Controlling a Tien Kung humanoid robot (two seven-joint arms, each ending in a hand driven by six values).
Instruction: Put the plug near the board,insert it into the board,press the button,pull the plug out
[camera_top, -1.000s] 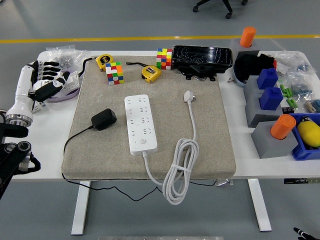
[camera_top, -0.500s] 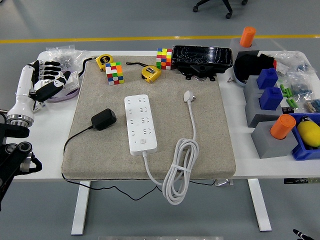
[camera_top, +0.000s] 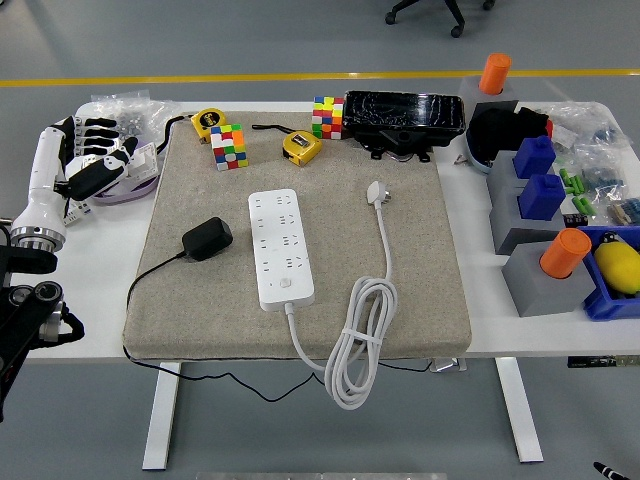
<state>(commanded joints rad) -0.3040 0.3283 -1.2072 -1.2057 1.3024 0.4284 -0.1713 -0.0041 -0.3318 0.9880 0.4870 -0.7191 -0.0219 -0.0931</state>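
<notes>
Head view. I see the left hand (camera_top: 92, 160) at the table's (camera_top: 110, 280) left edge, fingers loosely spread and holding nothing, well apart from the work. The black plug (camera_top: 207, 239) lies on the grey mat (camera_top: 420, 290), just beside the left of the white power strip (camera_top: 280, 247), not inserted; its black cord (camera_top: 150, 272) trails left off the mat. The strip's own white cable (camera_top: 358, 345) lies coiled at the mat's near edge.
</notes>
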